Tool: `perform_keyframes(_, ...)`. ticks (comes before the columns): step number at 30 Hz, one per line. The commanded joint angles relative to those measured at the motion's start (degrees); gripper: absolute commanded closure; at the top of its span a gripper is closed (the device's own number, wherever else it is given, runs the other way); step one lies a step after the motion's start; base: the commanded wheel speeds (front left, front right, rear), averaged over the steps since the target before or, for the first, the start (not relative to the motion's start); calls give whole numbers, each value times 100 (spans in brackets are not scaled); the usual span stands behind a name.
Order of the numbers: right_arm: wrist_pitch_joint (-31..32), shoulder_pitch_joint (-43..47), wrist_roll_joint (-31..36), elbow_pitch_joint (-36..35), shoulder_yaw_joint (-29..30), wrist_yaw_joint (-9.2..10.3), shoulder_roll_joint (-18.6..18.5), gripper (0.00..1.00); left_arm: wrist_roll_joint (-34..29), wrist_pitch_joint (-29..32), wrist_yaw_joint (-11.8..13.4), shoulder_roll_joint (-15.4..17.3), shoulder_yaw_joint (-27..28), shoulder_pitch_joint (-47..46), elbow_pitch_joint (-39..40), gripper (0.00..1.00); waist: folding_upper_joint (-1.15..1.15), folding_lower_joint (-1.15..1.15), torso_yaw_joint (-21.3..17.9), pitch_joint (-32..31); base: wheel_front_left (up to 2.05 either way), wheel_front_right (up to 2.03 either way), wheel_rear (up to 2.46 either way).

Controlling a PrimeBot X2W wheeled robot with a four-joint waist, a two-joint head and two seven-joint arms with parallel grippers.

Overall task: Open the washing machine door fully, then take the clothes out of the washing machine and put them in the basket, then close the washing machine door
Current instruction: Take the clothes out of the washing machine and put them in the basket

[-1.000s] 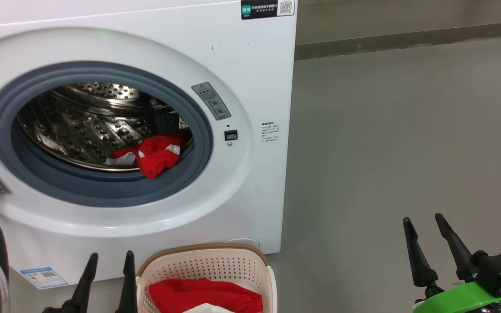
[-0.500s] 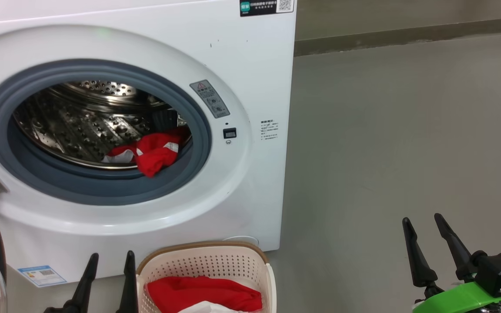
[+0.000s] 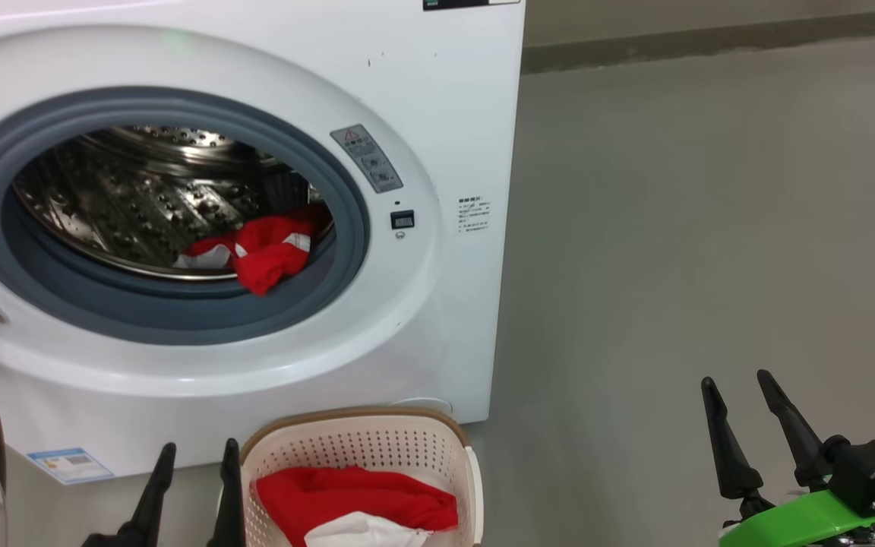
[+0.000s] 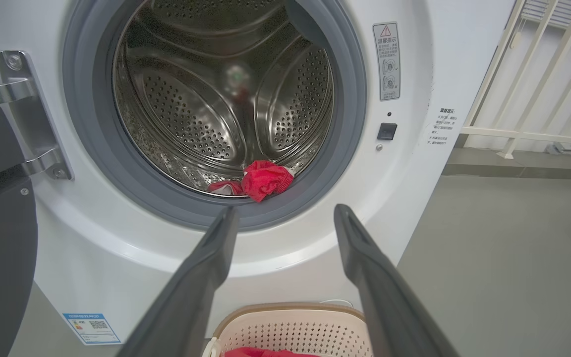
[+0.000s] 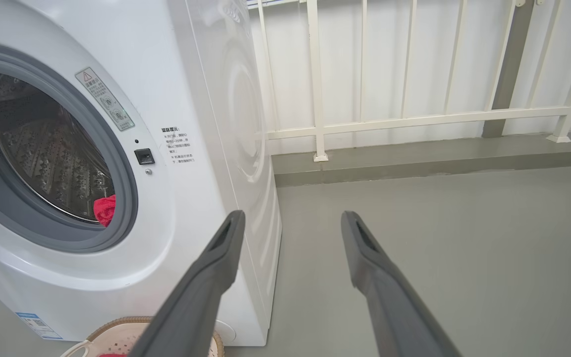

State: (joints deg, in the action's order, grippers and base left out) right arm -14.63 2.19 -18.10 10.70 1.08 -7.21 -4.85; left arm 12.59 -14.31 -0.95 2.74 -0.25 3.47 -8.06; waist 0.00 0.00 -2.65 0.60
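Clothes (image 3: 263,254) in drum, basket (image 3: 361,448)

On the washing machine (image 4: 444,69), a red warning triangle is being shown on a grey label (image 4: 387,60) above-right of the left claw (image 4: 285,210); a QR code is being shown on a blue sticker (image 4: 91,328) below-left; no wording is being made out.

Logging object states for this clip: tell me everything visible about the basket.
The basket is cream-white perforated plastic, rounded rectangular, brown-rimmed, upright on the grey floor right before the washing machine, below its opening. Red clothes with some white lie inside. The left claw stands open beside its left wall; whether they touch is unclear.
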Motion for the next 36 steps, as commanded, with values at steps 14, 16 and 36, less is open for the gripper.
perform_keyframes(14,-37,-670,-23,-259,-223,-28,-103,0,328,53,48,69,222,-1555,-573,0,0,0,146,887,0,0,0)
perform_keyframes(16,-37,-745,-24,-264,-246,-28,-109,0,367,66,30,104,237,-1815,-720,0,0,0,140,1011,0,0,0)
perform_keyframes(36,-37,-1403,-14,-315,-513,-28,-253,0,453,58,-113,549,222,-5016,-3059,0,0,0,-65,2259,0,0,0)
